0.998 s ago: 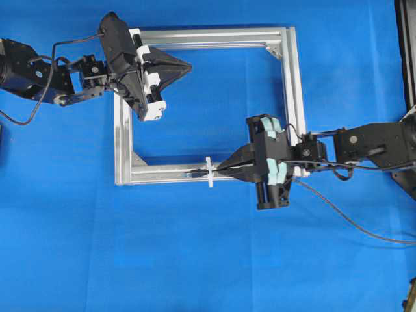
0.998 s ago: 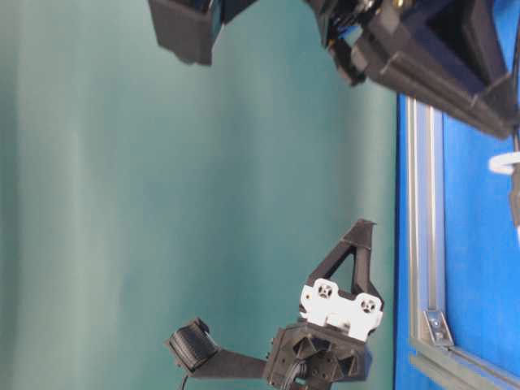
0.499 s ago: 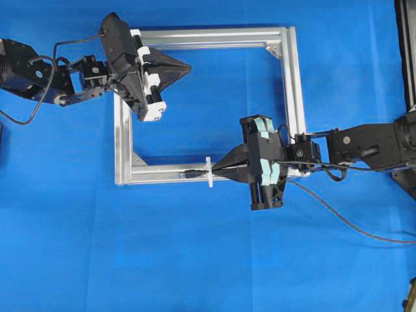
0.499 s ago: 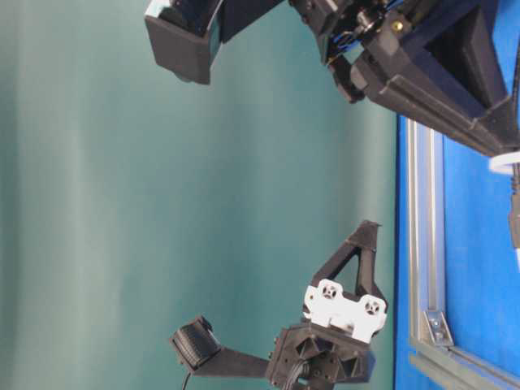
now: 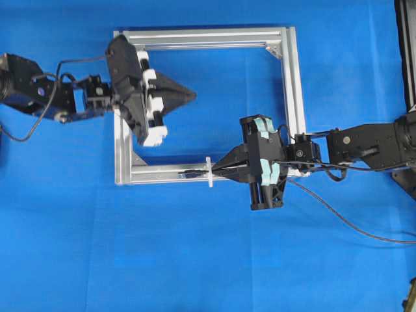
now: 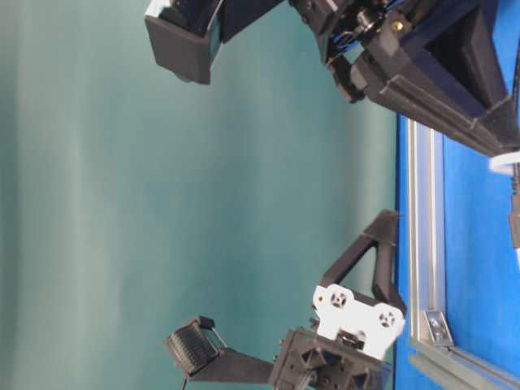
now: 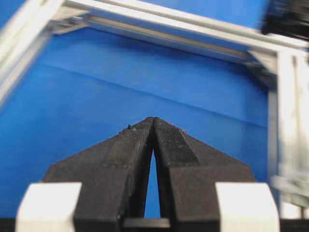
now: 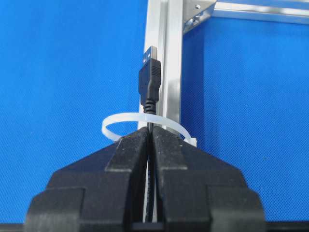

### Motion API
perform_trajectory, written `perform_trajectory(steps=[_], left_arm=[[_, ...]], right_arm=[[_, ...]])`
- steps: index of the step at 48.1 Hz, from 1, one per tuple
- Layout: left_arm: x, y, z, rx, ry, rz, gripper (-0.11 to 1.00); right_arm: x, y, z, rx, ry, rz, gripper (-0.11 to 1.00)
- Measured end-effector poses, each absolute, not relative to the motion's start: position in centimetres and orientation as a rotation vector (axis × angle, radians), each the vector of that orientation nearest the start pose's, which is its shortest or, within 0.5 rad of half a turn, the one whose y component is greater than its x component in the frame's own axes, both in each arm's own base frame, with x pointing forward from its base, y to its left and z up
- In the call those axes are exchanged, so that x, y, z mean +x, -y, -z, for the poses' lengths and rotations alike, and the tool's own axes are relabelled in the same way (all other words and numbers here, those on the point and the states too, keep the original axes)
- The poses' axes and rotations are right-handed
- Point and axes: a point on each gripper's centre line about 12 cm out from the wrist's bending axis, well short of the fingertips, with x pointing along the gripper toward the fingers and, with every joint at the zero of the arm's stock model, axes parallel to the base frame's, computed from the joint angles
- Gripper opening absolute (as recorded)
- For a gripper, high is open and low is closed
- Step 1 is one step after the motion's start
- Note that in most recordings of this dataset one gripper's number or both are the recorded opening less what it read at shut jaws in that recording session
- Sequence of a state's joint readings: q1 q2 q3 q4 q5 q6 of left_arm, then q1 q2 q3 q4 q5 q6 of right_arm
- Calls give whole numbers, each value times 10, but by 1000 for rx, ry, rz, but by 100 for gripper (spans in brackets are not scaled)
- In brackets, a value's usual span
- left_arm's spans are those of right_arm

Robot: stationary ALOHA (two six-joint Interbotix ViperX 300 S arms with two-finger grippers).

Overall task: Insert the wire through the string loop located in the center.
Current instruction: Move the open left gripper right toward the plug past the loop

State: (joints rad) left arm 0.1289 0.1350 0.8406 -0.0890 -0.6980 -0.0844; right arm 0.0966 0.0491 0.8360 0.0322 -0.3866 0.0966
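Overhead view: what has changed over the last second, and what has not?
The left gripper, shut and empty, swung down the picture, off the frame's top bar toward its middle. The right gripper slid slightly left, then stopped. It stays shut on the wire, whose plug already pokes through the string loop.

Both arms are black, jointed and blocky, with thin black cables looping along them. The left gripper [image 5: 188, 96] has 2 wedge-shaped black fingers [image 7: 135, 159] with ribbed inner faces, mounted on white blocks. The right gripper [image 5: 218, 170] has the same black wedge fingers [image 8: 169, 154], but its mounts are pale teal. A black camera box sits above each wrist.
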Motion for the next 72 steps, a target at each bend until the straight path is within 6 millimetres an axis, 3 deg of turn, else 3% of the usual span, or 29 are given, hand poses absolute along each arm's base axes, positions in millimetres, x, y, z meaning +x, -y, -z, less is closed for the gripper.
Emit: perform_trajectory(steps=[15,46,51,60,64,72], left_arm=[[381,-9,-135,-143,-274,-82,0],[378,30,-133,-129,-290,17,4],[378,30,-133,-129,-290,17,18],[378,30,-132,-131,-295,17,71],[377,29,-131,-130,-309,16,88],[378,30,-130,-131,-318,17,88]], right_arm=[[366,-34,-135,97,-503,-51,-2],[366,-34,-135,95,-503,-51,-2],[366,-34,-135,95,-503,-51,-2],[366,-34,-134,95,-504,-51,-2],[366,-34,-135,95,-503,-51,-2],[366,-34,-135,95,-503,-51,-2]])
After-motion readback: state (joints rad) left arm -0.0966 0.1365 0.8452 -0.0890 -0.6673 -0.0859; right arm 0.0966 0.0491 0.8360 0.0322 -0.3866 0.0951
